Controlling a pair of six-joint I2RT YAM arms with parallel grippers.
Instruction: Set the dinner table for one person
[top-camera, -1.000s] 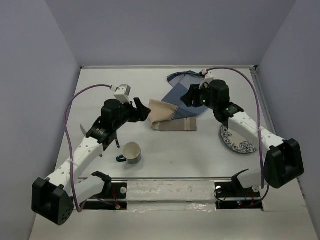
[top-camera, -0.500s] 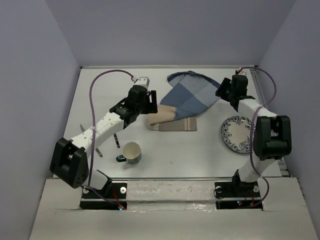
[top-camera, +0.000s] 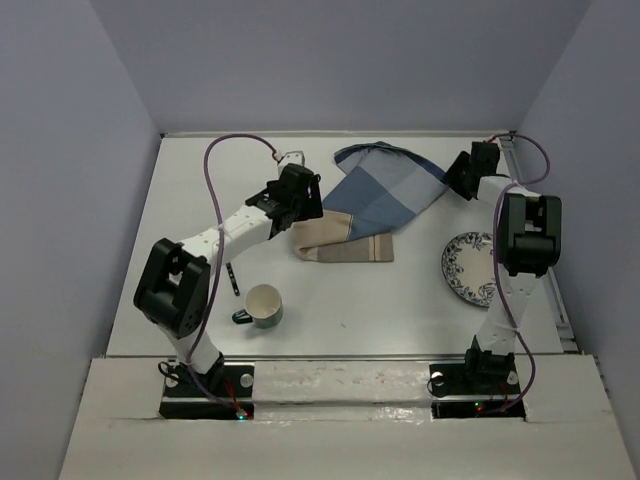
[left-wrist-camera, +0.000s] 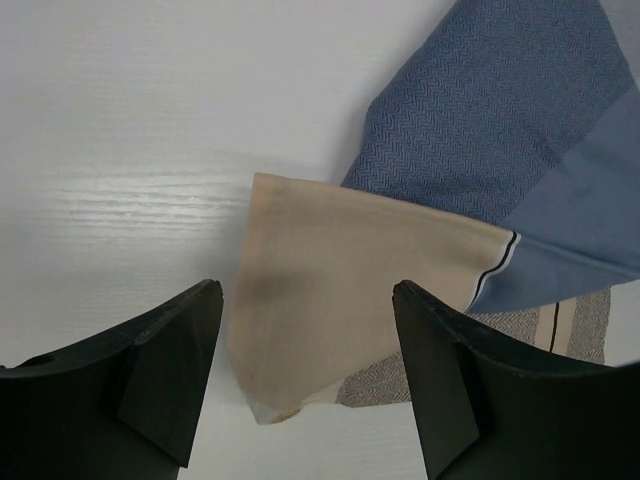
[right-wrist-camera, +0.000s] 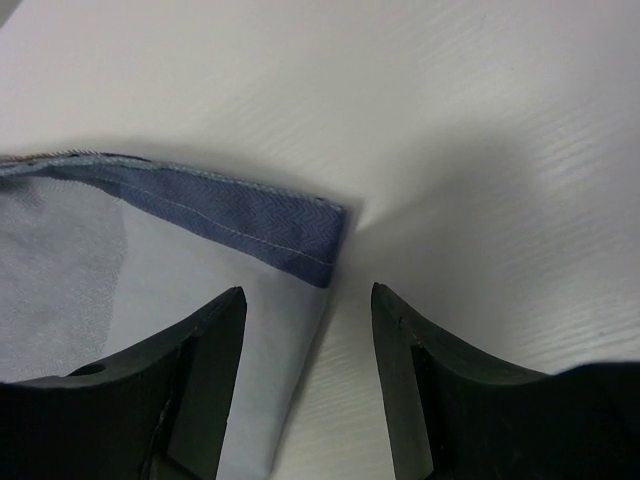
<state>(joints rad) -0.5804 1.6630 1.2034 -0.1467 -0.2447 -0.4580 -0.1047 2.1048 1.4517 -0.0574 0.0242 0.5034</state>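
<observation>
The white dinner table (top-camera: 200, 180) carries a crumpled blue-and-tan striped placemat (top-camera: 370, 210) at the far middle. My left gripper (top-camera: 306, 203) is open and hovers over the mat's folded tan corner (left-wrist-camera: 330, 270), which lies between the fingers in the left wrist view (left-wrist-camera: 305, 292). My right gripper (top-camera: 455, 182) is open at the mat's right blue corner (right-wrist-camera: 290, 235); in the right wrist view the gripper (right-wrist-camera: 308, 293) straddles that edge. A blue-patterned plate (top-camera: 478, 268) lies at the right. A cream mug (top-camera: 264, 305) stands near the front left.
A dark utensil (top-camera: 233, 280) lies on the table just left of the mug, under the left arm. Grey walls close in the table at the back and both sides. A rail (top-camera: 340, 357) runs along the near edge by the arm bases.
Both arms stretched out further. The left gripper moved right, over the tan fold. The right gripper left the mat's middle and moved to its far right corner.
</observation>
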